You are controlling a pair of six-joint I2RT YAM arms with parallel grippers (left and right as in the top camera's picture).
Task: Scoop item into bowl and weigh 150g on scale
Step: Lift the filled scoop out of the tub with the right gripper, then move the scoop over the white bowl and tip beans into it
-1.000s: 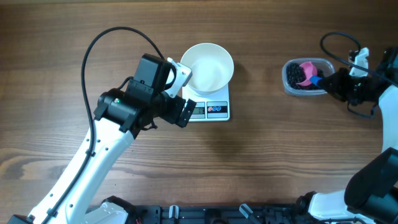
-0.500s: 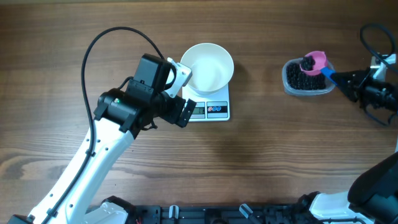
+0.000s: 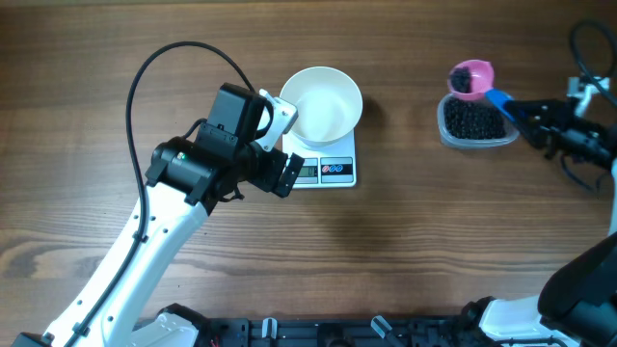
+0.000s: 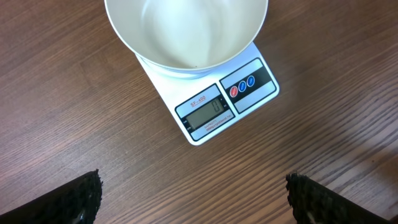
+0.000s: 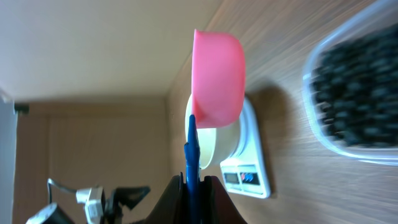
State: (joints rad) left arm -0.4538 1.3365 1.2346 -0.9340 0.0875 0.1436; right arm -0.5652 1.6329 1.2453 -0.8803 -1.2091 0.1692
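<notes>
1. Change on the right: the pink scoop (image 3: 484,77) lay down in the clear tub (image 3: 445,127) a second ago and stood at its far rim half a second ago. It now sits just past the tub's far-left rim, and its cup looks dark inside.
2. The right gripper (image 5: 191,188) is just to the right of the tub in the overhead view. Its fingers are pressed together on the scoop's blue handle (image 3: 501,99).
3. No change on the left — the left gripper (image 3: 287,145) hangs where it was, jaws spread wide, over the near-left side of the scale (image 4: 205,124).
4. Most of the black beads (image 3: 472,120) fill the tub. The white bowl (image 3: 323,104) rests on the scale at the far middle of the wooden table (image 3: 405,241), well apart from the tub. The scale's display reads a single zero.
5. Hidden or cut off:
   - In the right wrist view the scoop shows only its outer wall, so its load cannot be seen. The tub there is blurred and clipped by the right edge.
   - In the left wrist view only the two dark fingertips enter at the bottom corners, and the top edge crops the bowl's far rim.
   - In the overhead view the left arm covers the left end of the scale, and the right arm runs out of the picture.
</notes>
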